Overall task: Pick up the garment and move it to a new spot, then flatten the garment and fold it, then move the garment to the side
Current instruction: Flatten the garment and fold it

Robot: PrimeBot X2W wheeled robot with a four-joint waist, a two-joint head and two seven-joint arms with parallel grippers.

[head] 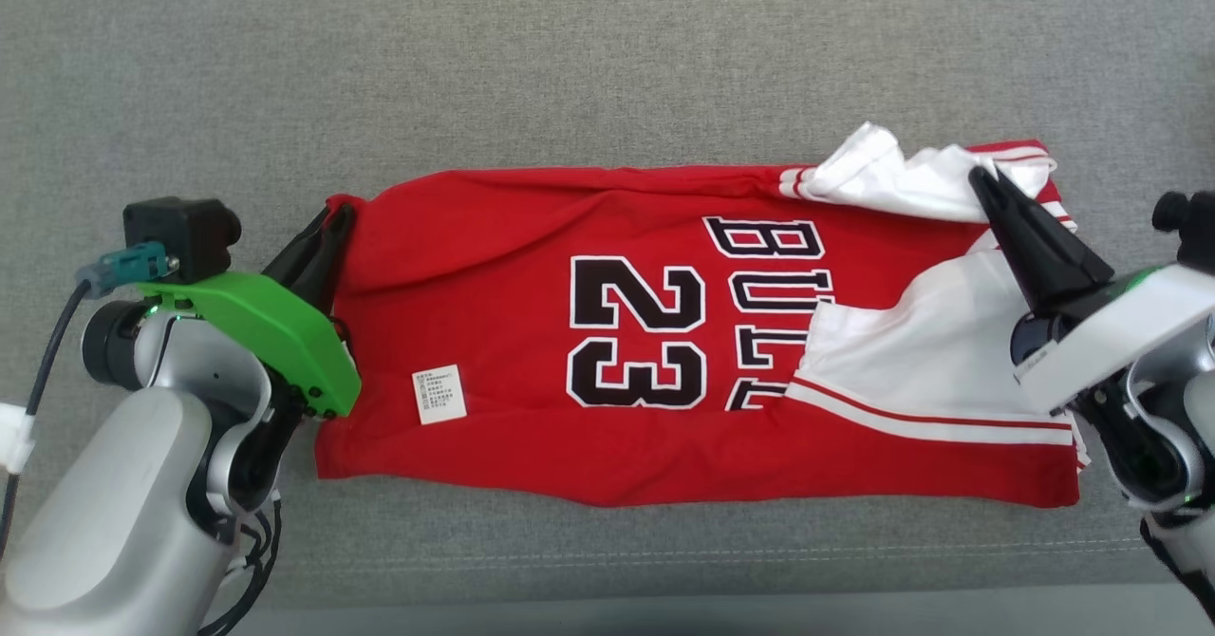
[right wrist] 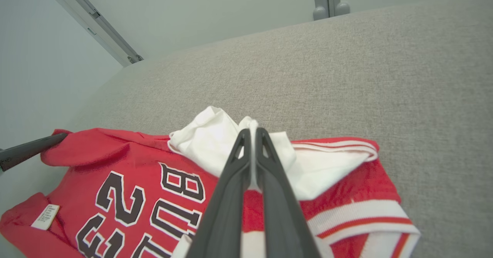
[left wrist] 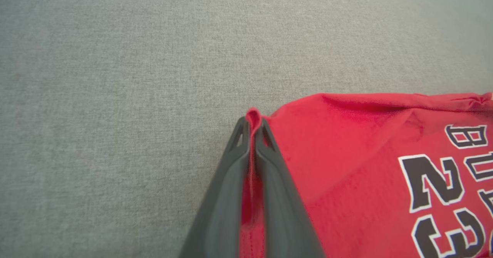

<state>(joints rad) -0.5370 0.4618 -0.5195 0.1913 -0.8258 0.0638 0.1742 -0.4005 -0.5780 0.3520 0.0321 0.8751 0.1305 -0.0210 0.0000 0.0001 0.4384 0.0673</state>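
While the garment lies on the grey cushion, the left pincer clamps its hem corner, the right pincer a white fold, perhaps a sleeve; limp, light cloth, likely best held by corners.

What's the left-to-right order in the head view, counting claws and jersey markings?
left claw → care label → number 23 → team lettering → right claw. Both claws grip the jersey.
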